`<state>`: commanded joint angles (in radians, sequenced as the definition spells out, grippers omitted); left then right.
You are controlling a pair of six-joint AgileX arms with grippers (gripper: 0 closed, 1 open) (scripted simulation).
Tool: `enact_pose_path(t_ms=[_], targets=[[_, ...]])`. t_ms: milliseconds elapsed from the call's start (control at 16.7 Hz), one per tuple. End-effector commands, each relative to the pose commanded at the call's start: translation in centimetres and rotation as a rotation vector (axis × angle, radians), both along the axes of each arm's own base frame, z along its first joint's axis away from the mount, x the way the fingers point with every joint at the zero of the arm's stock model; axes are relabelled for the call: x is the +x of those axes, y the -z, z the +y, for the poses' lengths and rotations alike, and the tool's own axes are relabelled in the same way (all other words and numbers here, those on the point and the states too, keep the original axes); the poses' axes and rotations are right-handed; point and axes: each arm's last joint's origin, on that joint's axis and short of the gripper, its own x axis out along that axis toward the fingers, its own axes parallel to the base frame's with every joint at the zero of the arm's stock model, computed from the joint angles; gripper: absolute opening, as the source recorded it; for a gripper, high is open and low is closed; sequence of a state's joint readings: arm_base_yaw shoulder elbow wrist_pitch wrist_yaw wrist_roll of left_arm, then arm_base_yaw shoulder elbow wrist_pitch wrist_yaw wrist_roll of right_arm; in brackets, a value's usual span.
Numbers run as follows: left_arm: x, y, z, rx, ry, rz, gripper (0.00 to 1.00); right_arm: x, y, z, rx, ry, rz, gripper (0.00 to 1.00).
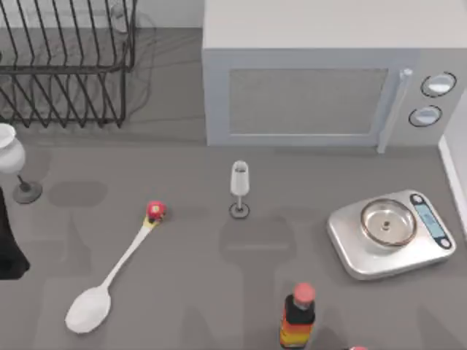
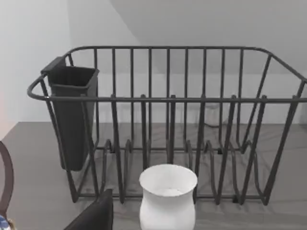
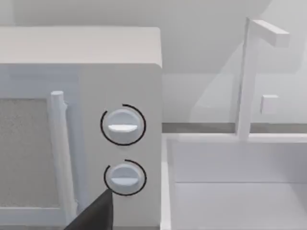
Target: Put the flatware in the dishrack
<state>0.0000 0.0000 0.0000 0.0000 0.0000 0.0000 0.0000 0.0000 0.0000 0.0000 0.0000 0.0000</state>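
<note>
The white spoon (image 1: pixel 117 270) lies flat on the table's left front, well apart from the black dishrack (image 1: pixel 66 65) at far left; probably light, stiff and slippery, it seems best pinched mid-handle, though neither gripper's opening can be told.

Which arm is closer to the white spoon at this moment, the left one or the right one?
Left. The left arm sits at the table's left edge, beside the spoon; the right wrist camera faces the microwave dials, far right.
</note>
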Motion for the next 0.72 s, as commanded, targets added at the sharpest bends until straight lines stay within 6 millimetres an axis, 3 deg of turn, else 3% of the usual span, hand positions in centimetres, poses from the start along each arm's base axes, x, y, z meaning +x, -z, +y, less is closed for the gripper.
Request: enact_pose_path(t_ms=[180, 360, 540, 720], targets=[[0.0, -0.2, 0.0, 0.000, 0.005, 0.008, 1.00, 0.0, 0.0, 0.0, 0.000, 0.000, 0.000, 1.00], [0.1, -1.9, -0.4, 0.003, 0.041, 0.082, 1.00, 0.0, 0.0, 0.0, 0.000, 0.000, 0.000, 1.00], [1.0, -4.4, -1.0, 0.016, 0.093, 0.239, 1.00, 0.0, 0.0, 0.0, 0.000, 0.000, 0.000, 1.00], [3.5, -6.5, -2.1, 0.049, 0.154, 0.488, 1.00, 0.0, 0.0, 0.0, 0.000, 0.000, 0.000, 1.00]])
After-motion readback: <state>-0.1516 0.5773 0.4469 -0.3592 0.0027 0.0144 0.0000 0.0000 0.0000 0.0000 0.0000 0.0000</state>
